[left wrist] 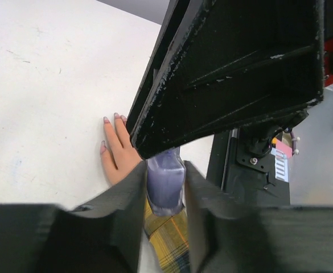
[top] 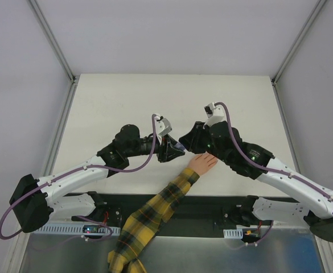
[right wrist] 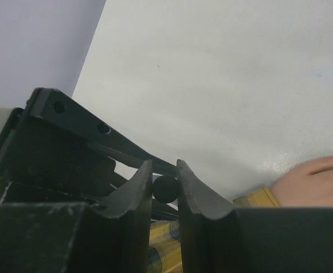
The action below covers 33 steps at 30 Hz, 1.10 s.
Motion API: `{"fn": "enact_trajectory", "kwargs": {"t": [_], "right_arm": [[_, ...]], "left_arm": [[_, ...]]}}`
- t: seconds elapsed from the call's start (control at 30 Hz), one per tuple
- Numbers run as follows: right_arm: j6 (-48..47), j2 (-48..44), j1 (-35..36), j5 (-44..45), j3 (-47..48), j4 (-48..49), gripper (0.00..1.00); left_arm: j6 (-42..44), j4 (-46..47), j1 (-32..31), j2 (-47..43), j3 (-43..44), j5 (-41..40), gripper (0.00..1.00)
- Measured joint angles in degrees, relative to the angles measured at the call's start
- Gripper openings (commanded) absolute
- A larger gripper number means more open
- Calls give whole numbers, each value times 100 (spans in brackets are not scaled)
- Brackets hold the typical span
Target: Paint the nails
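While my left pincer [left wrist: 165,170] lets go of the purple bottle [left wrist: 165,187], my right pincer [right wrist: 164,168] nips its dark cap [right wrist: 165,189]: uncapping, seemingly; next, twist off.

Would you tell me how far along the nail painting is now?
Done: the left gripper has begun to release the purple bottle near the hand. In hand: the right gripper pinches its dark cap, apparently to open it. Left: brushing the nails; they look pinkish, but polish cannot be confirmed.
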Motion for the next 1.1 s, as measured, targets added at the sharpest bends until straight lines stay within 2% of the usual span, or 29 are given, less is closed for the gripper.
{"fn": "enact_trajectory", "kwargs": {"t": [0.07, 0.17, 0.4, 0.5, 0.67, 0.9, 0.93, 1.03, 1.1], "right_arm": [[-39, -2, 15, 68, 7, -85, 1], [-66, 0, 15, 151, 9, -219, 1], [-120, 11, 92, 313, 142, -435, 1], [-118, 28, 116, 343, 199, -479, 1], [-116, 114, 162, 369, 304, -503, 1], [-114, 273, 227, 374, 385, -516, 1], [-114, 286, 236, 374, 387, -516, 1], [-98, 326, 275, 402, 389, -509, 1], [-87, 337, 289, 444, 391, -511, 1]], "left_arm": [[-28, 4, 0, -4, 0, -22, 53], [-52, 4, 0, -9, 0, -44, 61], [-66, -4, 0, -9, 2, -76, 67], [-70, -7, 0, -7, 2, -79, 61], [-105, -4, 0, 20, 26, -72, 40], [-201, 0, 0, 20, 28, -72, 27], [-208, 0, 0, 20, 28, -72, 24], [-234, 0, 0, 20, 28, -63, 4], [-221, -4, 0, 17, 28, -59, 0]]}}
